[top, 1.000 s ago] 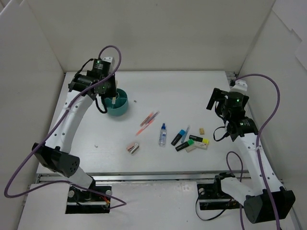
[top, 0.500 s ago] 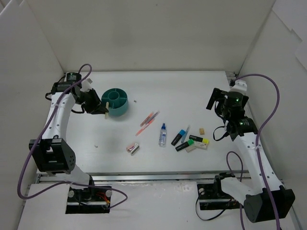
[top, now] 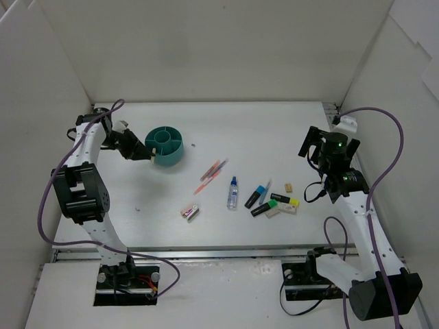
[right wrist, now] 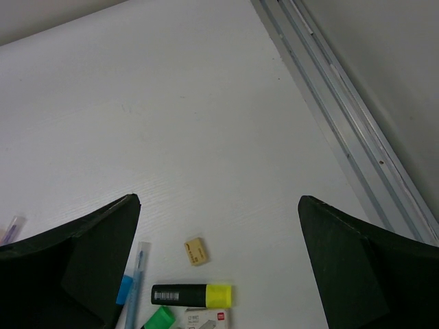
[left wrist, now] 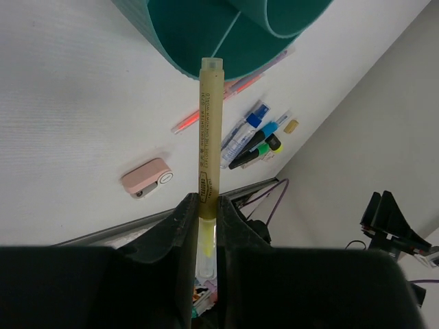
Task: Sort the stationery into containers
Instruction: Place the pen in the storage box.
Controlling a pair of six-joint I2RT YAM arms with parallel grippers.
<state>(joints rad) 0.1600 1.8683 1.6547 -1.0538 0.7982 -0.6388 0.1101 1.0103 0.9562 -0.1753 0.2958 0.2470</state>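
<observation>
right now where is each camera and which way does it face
top: above and behind the bases, looking down on the table; both arms show, left gripper by the tub.
left wrist: looks along its shut gripper and held pen toward the tub.
right wrist: looks down through the open right gripper at the eraser and yellow highlighter.
shared: all show that eraser.

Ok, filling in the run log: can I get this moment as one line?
left gripper: shut on yellow pen | pen: beside teal tub, outside it | right gripper: open, empty, above table

White table (top: 274, 130) bearing teal tub (top: 169, 160), pens (top: 212, 173), bottle (top: 233, 192), highlighters (top: 284, 201), erasers (top: 189, 212)
</observation>
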